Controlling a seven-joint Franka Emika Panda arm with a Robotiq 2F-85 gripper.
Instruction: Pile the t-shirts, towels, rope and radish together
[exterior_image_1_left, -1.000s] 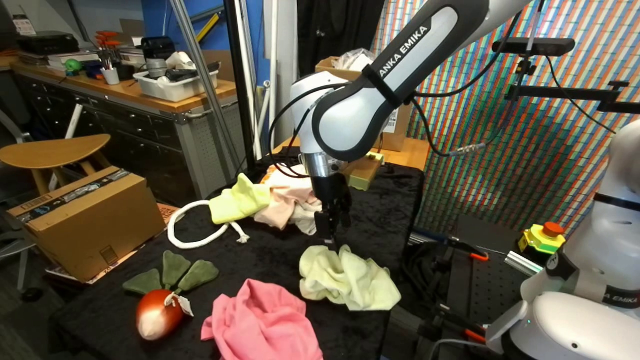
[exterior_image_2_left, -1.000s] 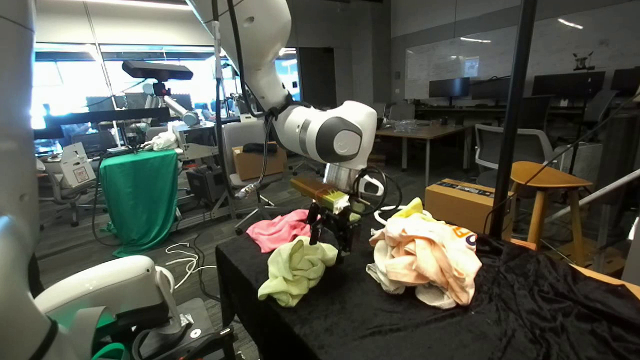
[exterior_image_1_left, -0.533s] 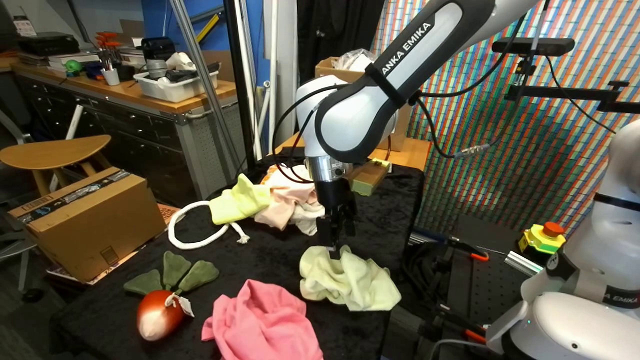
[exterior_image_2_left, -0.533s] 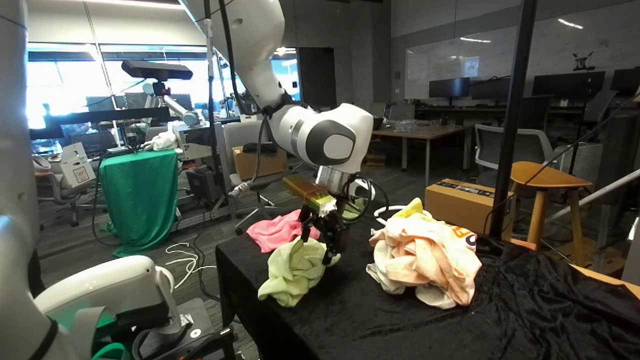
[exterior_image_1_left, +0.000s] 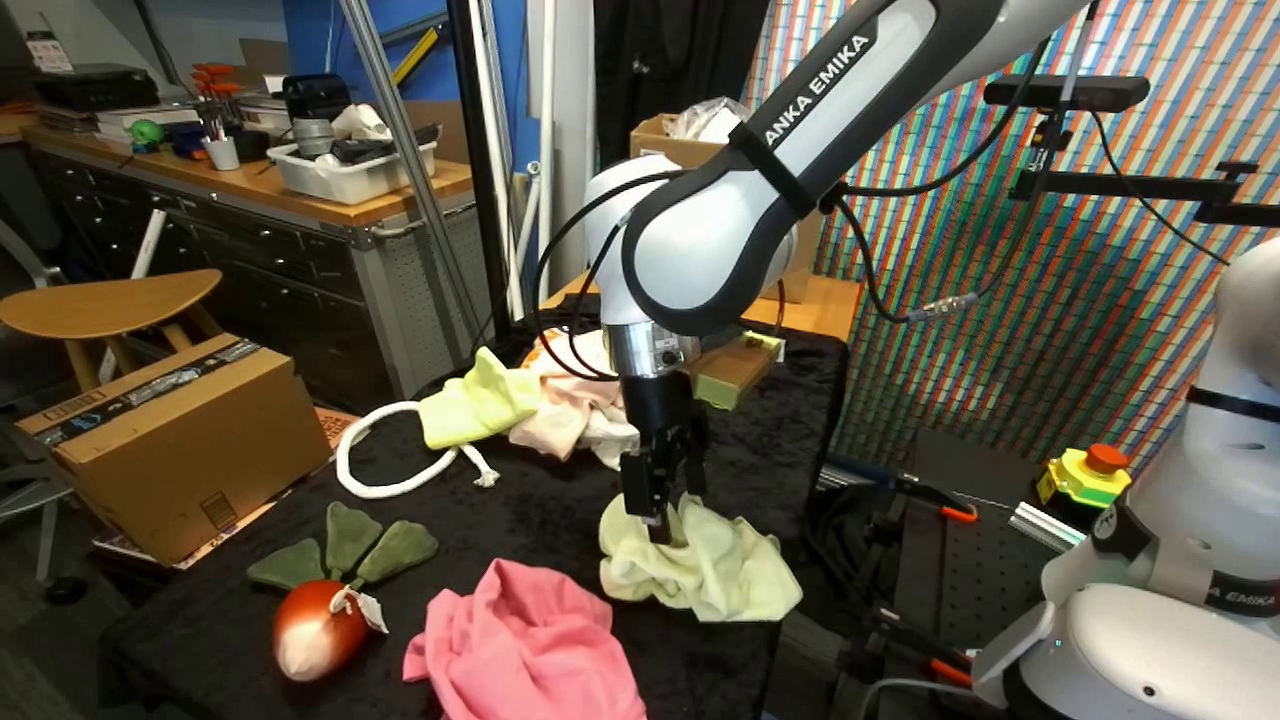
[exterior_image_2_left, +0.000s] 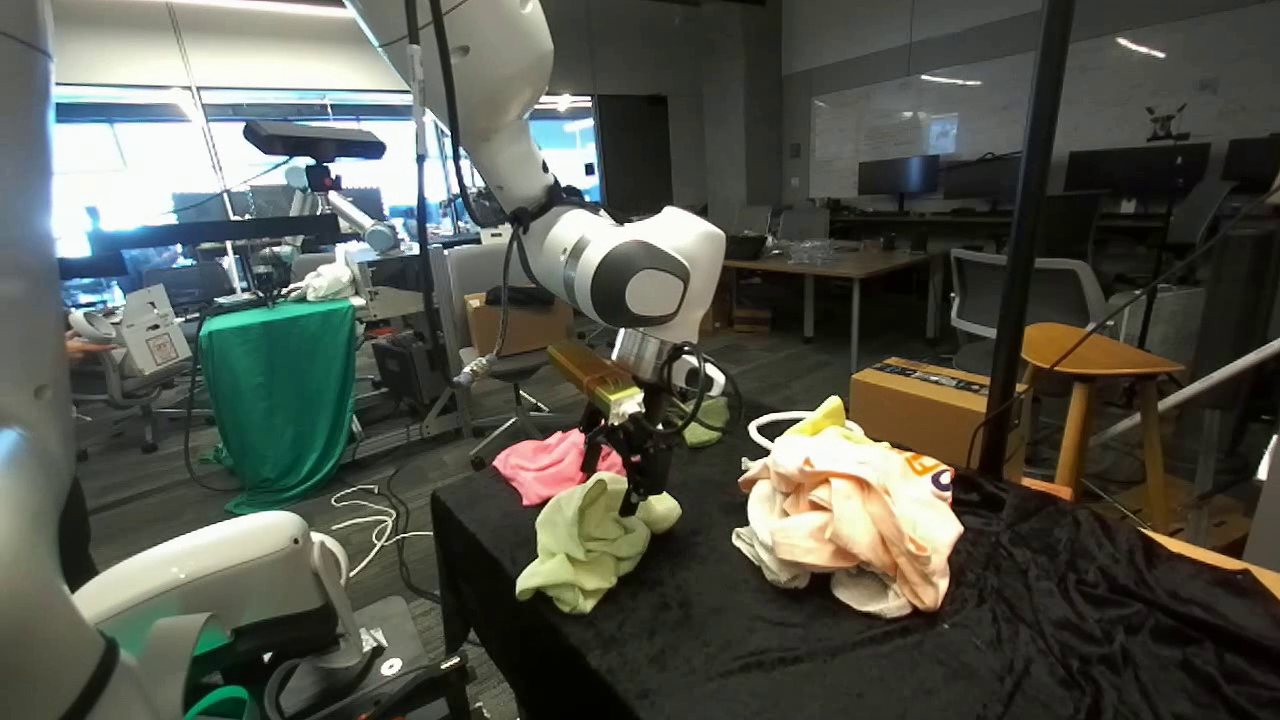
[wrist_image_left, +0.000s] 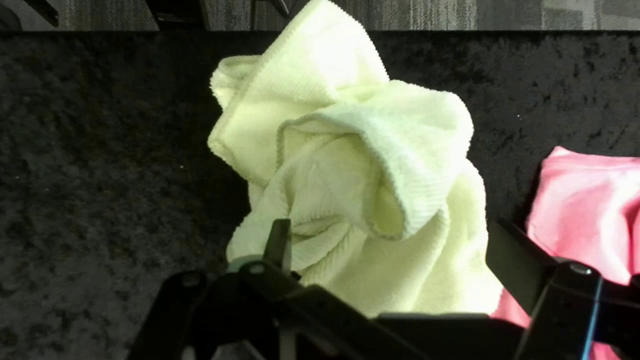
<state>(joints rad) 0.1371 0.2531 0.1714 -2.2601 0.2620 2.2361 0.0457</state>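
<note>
My gripper (wrist_image_left: 390, 232) stands open above the crumpled pale green towel (wrist_image_left: 350, 150), one fingertip overlapping its left edge and the other past its right side. In both exterior views the fingers reach down to this towel (exterior_image_1_left: 710, 565); whether they touch it I cannot tell. A pink cloth (exterior_image_1_left: 530, 640) lies beside it. Farther off, a peach and white t-shirt heap (exterior_image_2_left: 850, 500) has a yellow cloth (exterior_image_1_left: 478, 400) against it. From under the yellow cloth loops the white rope (exterior_image_1_left: 378, 491). The red radish (exterior_image_1_left: 318, 630) with green leaves lies apart at the table's side.
Black fabric (exterior_image_1_left: 540, 525) covers the table, and the green towel lies close to one edge. A yellow-brown block (exterior_image_2_left: 592, 375) sticks out from my wrist, with loose cables around it. Beyond the table stand a cardboard box (exterior_image_1_left: 190, 440) and a dark upright post (exterior_image_2_left: 1020, 240).
My gripper has moved sideways over the green towel, with its jaws staying open. The cloths, rope and radish lie where they were.
</note>
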